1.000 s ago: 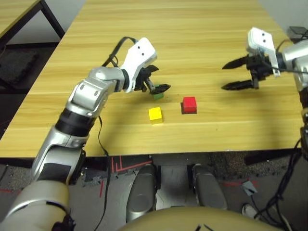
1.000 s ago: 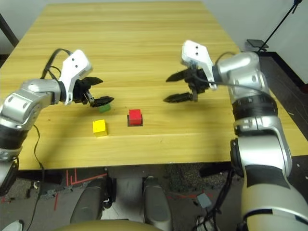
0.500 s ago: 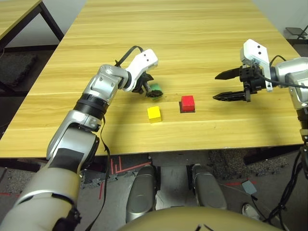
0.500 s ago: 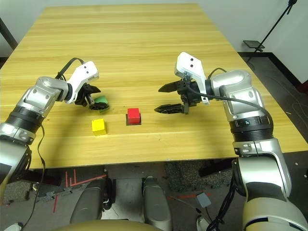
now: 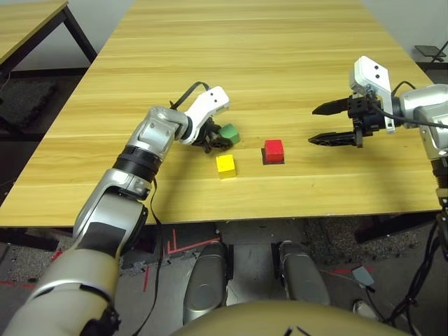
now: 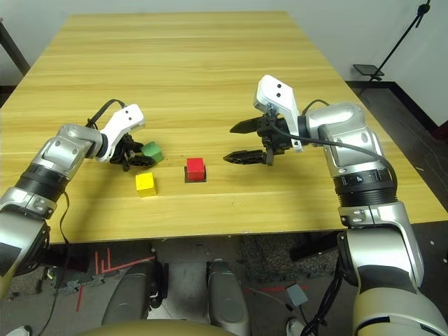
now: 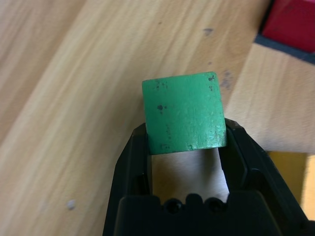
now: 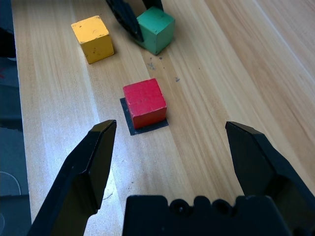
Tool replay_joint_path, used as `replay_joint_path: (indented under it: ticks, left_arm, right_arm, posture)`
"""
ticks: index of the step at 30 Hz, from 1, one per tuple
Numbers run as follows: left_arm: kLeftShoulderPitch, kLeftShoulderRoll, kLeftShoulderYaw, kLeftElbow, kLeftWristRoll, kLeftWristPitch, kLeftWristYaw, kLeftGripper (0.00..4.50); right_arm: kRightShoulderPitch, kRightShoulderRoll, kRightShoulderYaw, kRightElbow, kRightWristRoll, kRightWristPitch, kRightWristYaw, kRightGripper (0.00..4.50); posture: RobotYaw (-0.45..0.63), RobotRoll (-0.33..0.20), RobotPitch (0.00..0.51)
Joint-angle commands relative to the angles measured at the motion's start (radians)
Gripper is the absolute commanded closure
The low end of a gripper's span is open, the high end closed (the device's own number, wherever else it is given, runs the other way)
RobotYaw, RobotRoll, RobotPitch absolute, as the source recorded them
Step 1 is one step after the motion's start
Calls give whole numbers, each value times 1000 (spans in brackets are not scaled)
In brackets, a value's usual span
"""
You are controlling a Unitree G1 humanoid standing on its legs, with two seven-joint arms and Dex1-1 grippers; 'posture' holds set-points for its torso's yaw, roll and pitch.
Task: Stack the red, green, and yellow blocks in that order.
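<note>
Between left gripper (image 5: 212,142) fingers: green block (image 5: 229,134), clamped, on table (image 5: 280,63). Red block (image 5: 274,150) on black patch (image 8: 145,129), rightward, well apart; yellow block (image 5: 225,164) beside. Right gripper (image 5: 331,124) spread wide, empty.

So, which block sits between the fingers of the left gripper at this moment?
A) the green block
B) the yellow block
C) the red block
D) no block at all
A: in the left wrist view the left gripper is shut on the green block, while the red block and the yellow block rest on the table.
</note>
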Motion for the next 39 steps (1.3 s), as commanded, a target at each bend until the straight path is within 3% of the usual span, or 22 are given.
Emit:
replay_joint_path:
  ticks: [1,7,14,23,39]
  left_arm:
    - [-47,-13,19,-16,-10,26,-27,2440]
    - [-135,-54,5,-110,-61,125,-125,2440]
    - [-151,-110,-61,-155,-64,116,-200,2440]
    - [-174,-160,-139,-78,-9,-16,-254,2440]
    - [-220,-197,-114,49,46,-141,-246,2440]
  right_arm:
    - [6,-13,1,3,9,-14,-9,0]
    - [49,-29,-8,-31,23,39,-47,0]
    - [84,-39,-14,-73,39,68,-73,0]
    - [118,-55,-24,-134,74,106,-107,0]
    - [134,-79,-26,-168,99,141,-125,0]
  posture:
    - [201,-90,52]
    - [198,-76,52]
    - [171,-67,57]
    - [138,-68,63]
    - [132,-74,70]
